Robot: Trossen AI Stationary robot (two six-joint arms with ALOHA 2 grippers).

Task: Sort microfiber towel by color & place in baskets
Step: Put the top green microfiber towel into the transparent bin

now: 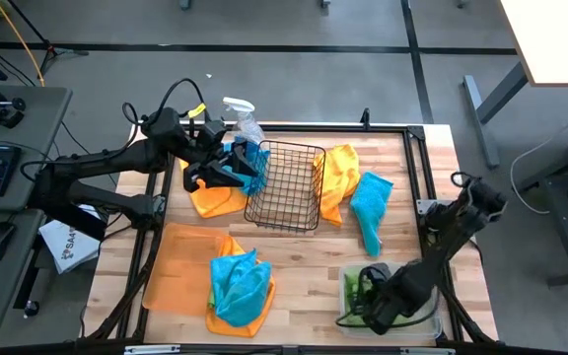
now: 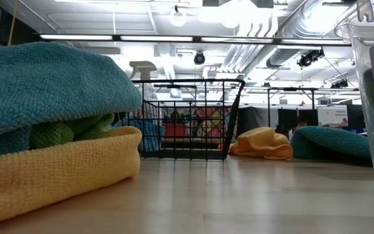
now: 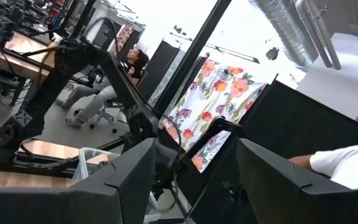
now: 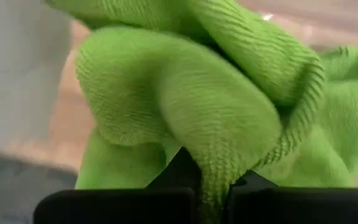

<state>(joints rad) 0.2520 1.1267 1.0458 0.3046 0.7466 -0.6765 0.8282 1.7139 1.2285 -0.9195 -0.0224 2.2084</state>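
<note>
My right gripper (image 4: 213,180) is shut on a lime green towel (image 4: 185,93) and reaches down into the clear tub (image 1: 348,316) at the table's near right. My left gripper (image 3: 194,162) is open with nothing between its fingers. It is held level above the table, left of the black mesh basket (image 1: 286,185). A blue towel (image 1: 252,163) lies bunched beside it and an orange towel (image 1: 215,200) below it. Right of the orange tray (image 1: 176,281) a blue towel (image 1: 240,284) lies on an orange one (image 2: 57,169). Right of the basket lie an orange towel (image 1: 338,177) and a blue one (image 1: 371,207). My right gripper pinches a bunched fold of the green towel (image 4: 219,158) between its two fingers, coming from above and pointing down. The rest of the cloth bulges in loose folds past the fingertips, inside the tub. I cannot tell whether it rests on the tub's floor.
A clear spray bottle (image 1: 243,113) stands at the far edge behind the basket. A white printed bag (image 1: 67,245) lies off the table's left side. Bare wood shows between the tray and the tub (image 1: 309,281).
</note>
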